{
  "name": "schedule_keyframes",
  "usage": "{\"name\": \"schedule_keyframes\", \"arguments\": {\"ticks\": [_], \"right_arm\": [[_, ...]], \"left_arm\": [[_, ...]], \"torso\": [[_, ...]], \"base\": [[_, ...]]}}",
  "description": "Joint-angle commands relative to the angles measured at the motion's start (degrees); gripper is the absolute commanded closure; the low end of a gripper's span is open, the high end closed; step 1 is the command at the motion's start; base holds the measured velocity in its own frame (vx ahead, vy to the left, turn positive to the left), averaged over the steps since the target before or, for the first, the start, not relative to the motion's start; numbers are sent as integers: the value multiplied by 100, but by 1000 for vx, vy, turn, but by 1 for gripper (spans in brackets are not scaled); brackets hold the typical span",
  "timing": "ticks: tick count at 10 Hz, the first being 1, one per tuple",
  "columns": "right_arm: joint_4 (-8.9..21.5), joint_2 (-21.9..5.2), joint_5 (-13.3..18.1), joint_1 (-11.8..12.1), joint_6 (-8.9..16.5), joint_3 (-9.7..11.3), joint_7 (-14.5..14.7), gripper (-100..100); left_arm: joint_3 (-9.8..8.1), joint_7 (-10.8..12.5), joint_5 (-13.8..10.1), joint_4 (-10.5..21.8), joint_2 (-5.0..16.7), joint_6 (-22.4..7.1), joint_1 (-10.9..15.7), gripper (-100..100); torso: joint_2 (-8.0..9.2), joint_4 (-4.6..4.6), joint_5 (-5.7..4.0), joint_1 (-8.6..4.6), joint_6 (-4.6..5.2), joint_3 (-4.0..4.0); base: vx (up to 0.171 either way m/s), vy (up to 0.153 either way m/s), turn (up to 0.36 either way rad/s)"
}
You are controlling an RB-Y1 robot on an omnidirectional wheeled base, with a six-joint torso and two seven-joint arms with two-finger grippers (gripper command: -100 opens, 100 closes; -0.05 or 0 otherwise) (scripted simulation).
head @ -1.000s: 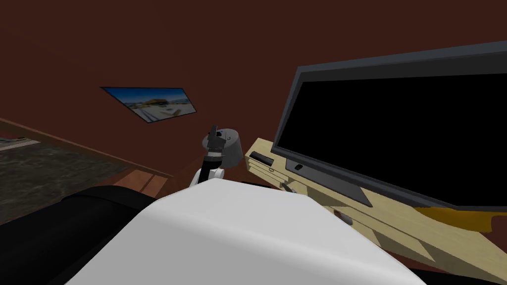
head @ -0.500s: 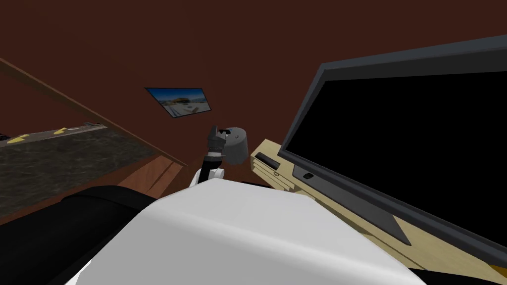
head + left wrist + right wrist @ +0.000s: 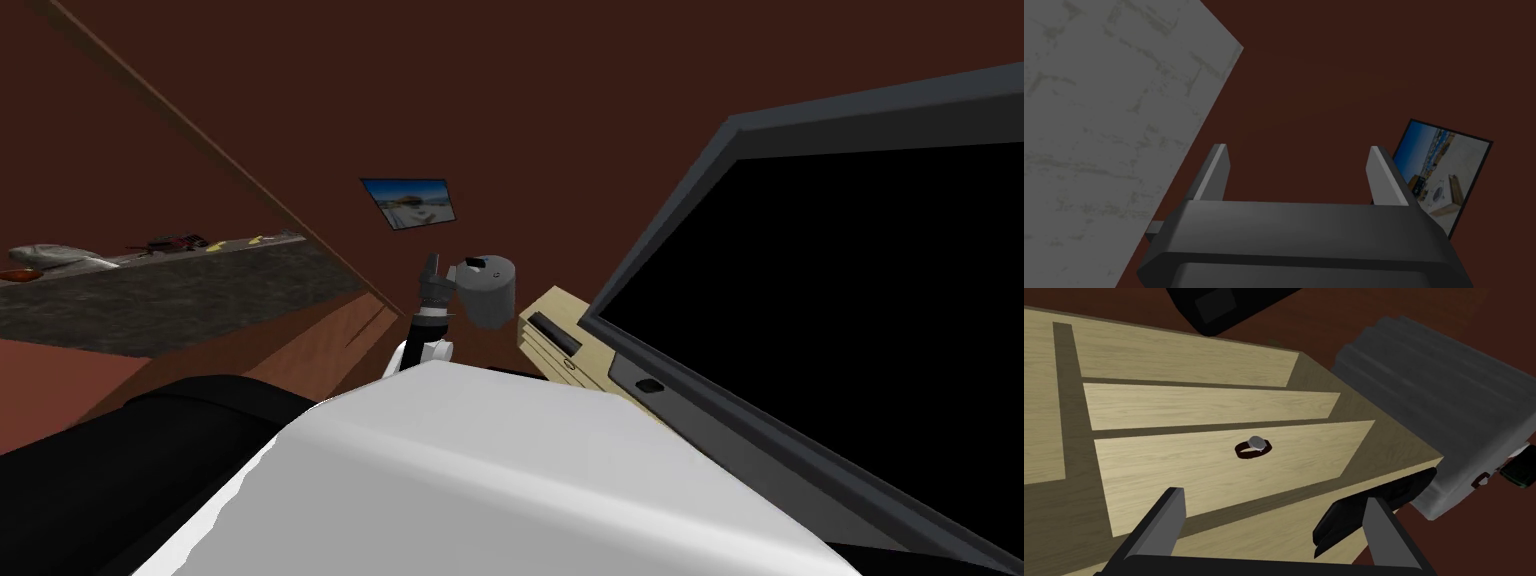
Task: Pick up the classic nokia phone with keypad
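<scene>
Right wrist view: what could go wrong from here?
1. Wrong grab: the black object at the cabinet edge sits by the open right gripper, while a small dark item by the grey ribbed thing is barely in frame; I cannot tell which is the phone.
2. The watch lies ahead of the fingers; a sweep could knock it.
3. The TV stands close; a swing might hit it.

Left hand (image 3: 1298, 148) and right hand (image 3: 1275, 498): dark boxes, grey blade fingers (image 3: 1213, 172)

No legible text, brand or number on the wall picture (image 3: 408, 203), the television (image 3: 850, 330) or the wooden cabinet (image 3: 1199, 405); wristwatch (image 3: 1253, 446) dial too small to read.
</scene>
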State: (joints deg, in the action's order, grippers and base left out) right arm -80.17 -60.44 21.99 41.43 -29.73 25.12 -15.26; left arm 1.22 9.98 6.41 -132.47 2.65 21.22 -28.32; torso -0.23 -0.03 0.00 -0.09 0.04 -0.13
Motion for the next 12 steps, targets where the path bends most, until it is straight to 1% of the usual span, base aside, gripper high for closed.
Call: {"name": "schedule_keyframes", "arguments": {"ticks": [1, 2, 4, 6, 7, 9, 11, 12], "right_arm": [[242, -286, 104, 130, 140, 71, -164, -100], [242, -340, 104, 130, 140, 71, -164, -100], [583, -694, 223, 252, 259, 154, -341, -100], [877, -992, 330, 362, 364, 227, -498, -100], [877, -1015, 330, 362, 364, 227, -498, -100], [1114, -1296, 421, 454, 448, 289, -631, -100], [1288, -1528, 493, 526, 507, 338, -734, -100], [1288, -1528, 493, 526, 507, 338, -734, -100]], "left_arm": [[0, 0, 0, 0, 0, 0, 0, 0], [0, 0, 0, 0, 0, 0, 0, 0], [0, 0, 0, 0, 0, 0, 0, 0], [0, 0, 0, 0, 0, 0, 0, 0], [-1, 0, 0, 0, 0, 0, -1, 0], [-1, 0, 0, 0, 0, 0, -1, 0], [-1, 0, 0, 0, 0, 0, -1, 0], [-1, 0, 0, 0, 0, 0, -2, 0]], "torso": [[0, 0, 0, 0, 0, 0], [-3, 0, -2, -1, 1, -1], [0, 0, 0, 3, 1, 0], [-4, -1, 0, 1, 0, -2], [-2, -1, 0, 1, 3, -2], [2, 1, 0, 5, 2, 1], [-3, 0, 0, 5, 6, -1], [-4, -1, 0, 5, 8, -3]], "base": [[46, -17, 425], [31, -15, 279], [30, -11, 354], [33, -18, 404], [5, -18, 213], [29, -18, 345], [33, -19, 289], [-2, -8, 43]]}}
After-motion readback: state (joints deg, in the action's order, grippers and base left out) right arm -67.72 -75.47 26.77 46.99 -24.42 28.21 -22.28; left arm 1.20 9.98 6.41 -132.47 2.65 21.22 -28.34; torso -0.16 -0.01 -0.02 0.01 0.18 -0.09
